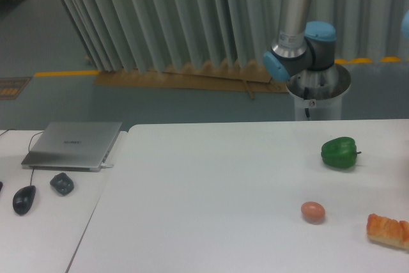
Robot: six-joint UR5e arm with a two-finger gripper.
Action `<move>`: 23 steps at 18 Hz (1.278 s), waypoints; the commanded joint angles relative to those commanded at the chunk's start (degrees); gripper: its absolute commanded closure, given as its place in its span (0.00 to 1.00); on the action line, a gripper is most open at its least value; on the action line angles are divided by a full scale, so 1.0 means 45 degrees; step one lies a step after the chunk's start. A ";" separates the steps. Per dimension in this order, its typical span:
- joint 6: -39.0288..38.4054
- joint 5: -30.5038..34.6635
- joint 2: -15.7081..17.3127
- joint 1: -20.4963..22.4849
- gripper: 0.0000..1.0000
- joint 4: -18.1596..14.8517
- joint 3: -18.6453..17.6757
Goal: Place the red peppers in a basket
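The gripper is outside the picture, so I cannot tell if its fingers are apart, together or clamped on something; the red pepper also does not show anywhere in the view, so I cannot say where it is; no basket shows either

Of the robot arm (299, 23) only the upper part is seen: a grey tube goes down from the top edge to a blue and grey joint, which sits on a round white base (317, 94) behind the far edge of the white table (211, 196); a small piece of blue joint shows at the right edge of the picture, near the top

On the table, toward the right, lies a green pepper (339, 153) with its short stem pointing to the right; nearer to the camera and a little to the left of it is a small tan-pink egg (313, 211), well apart from the pepper; at the right edge, close to the bottom corner, lies an orange and white food item (388, 231), partly cut by the frame, near the egg but not touching it

On the left is a second, lower surface; on it is 1 closed silver laptop (73, 145); in front of the laptop are a dark grey lumpy object (62, 183) and a black computer mouse (24, 199) with a cable; behind the table hangs a grey pleated curtain (166, 17)
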 joint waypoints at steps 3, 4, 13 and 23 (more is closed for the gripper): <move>0.0097 0.0039 -0.0175 0.0254 0.59 0.0137 -0.0176; 0.0097 0.0058 -0.0215 0.0293 0.59 0.0138 -0.0176; 0.0097 0.0039 -0.0879 0.0860 0.55 0.0196 -0.0156; 0.0313 0.0020 -0.0762 0.0801 0.00 0.0216 -0.0566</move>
